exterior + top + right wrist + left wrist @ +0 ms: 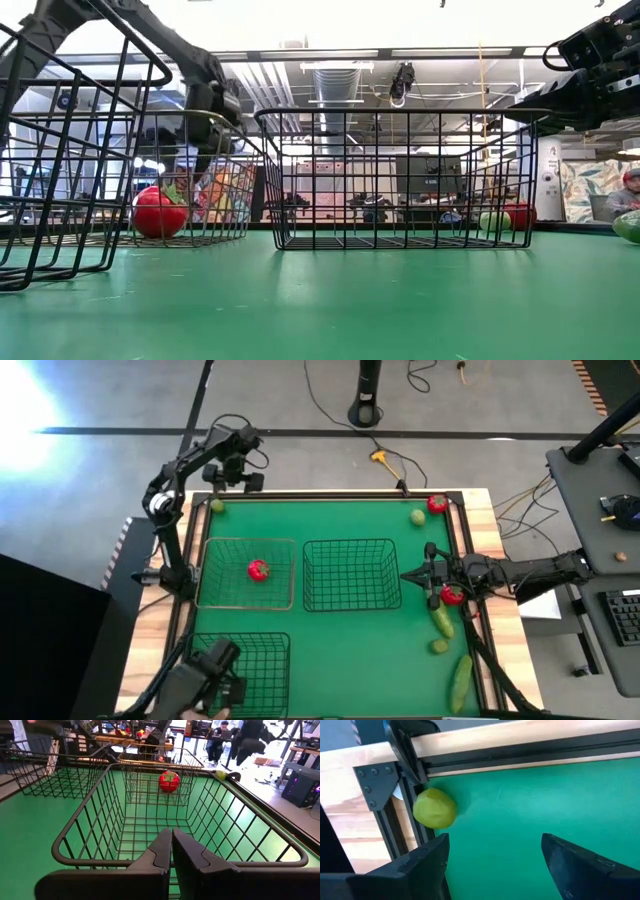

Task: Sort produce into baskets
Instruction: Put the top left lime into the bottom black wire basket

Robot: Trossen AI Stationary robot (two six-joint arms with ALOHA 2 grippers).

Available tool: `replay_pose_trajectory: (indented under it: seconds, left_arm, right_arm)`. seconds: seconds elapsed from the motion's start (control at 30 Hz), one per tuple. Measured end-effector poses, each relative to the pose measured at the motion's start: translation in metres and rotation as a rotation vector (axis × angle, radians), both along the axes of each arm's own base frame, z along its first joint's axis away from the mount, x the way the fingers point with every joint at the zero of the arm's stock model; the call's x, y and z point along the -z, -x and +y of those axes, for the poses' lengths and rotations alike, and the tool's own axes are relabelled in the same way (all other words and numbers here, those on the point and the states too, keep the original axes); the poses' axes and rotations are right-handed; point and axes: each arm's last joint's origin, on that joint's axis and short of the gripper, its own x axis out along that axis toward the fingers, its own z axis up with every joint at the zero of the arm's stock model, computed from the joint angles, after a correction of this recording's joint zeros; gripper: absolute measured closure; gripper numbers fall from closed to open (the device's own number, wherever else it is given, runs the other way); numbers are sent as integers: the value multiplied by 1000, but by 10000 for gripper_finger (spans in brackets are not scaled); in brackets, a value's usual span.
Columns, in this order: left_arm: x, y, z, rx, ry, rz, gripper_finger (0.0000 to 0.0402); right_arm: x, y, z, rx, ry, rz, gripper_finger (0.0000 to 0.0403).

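Note:
My left gripper (495, 845) is open over the table's far left corner, above a yellow-green fruit (435, 808) that lies on the green mat by the frame; the fruit also shows in the high view (216, 506). My right gripper (172, 837) is shut and empty at the right wall of the dark middle basket (352, 574). A tomato (259, 570) lies in the paler basket (222, 595). A third, dark basket (262, 672) stands at the near left. At the right lie two tomatoes (437, 504) (452, 596), two cucumbers (443, 622) (460, 680) and two yellow-green fruits (417, 516) (439, 647). My right gripper's shut fingers (160, 852) reach level from the table's right side over the middle basket's right rim (100, 862). Whether they touch the rim I cannot tell.
A raised black frame (330, 496) runs round the green mat. Open mat lies between the baskets and the far edge, and in the near middle. People and desks show in the room beyond the table.

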Motion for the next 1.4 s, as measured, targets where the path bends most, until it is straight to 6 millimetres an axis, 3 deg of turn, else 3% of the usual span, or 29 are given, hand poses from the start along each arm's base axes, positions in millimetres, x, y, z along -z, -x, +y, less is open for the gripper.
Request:
replay_pose_trajectory:
  seconds: [0.37,0.43,0.63,0.87,1.1,1.4]
  left_arm:
    - [42,6,21,-94,76,50,104]
    - [44,8,24,-109,64,46,104]
    - [45,13,25,-173,6,134,104]
    - [52,16,21,-376,-57,199,104]
    - [42,12,18,-532,-155,189,104]
    - [2,16,10,-566,-167,113,104]
  right_arm:
    - [-3,0,0,0,-3,-31,394]
    - [-5,-1,0,3,-41,-54,394]
    - [-9,-1,0,33,-368,-108,394]
    - [-12,-1,0,27,-384,-139,394]
    - [-12,-1,0,27,-377,-137,394]
    - [-9,-1,0,33,-373,-106,394]
